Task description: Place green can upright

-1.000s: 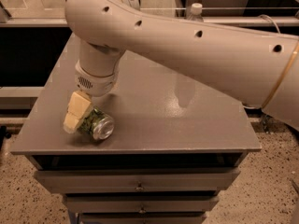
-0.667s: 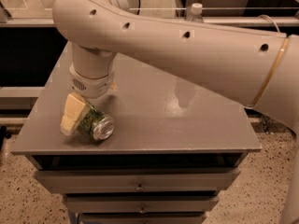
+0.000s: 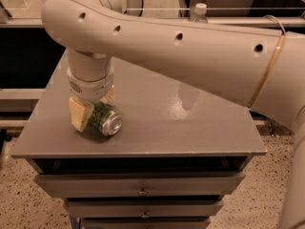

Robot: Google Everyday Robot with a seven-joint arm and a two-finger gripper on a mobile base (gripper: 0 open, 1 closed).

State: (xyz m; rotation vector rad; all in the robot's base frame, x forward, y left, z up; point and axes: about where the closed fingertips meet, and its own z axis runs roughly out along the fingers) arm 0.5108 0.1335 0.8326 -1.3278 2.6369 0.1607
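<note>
At the front-left part of the grey surface, the gripper is closing its jaws around the green can, which lies sideways, one silver end facing front-right.

The green can has a mottled green body and a silver end (shiny). Near the tabletop's front-left corner, the gripper is closing its cream fingers around it. The arm is beige, with dark holes and a gold band; the tabletop is grey.
</note>
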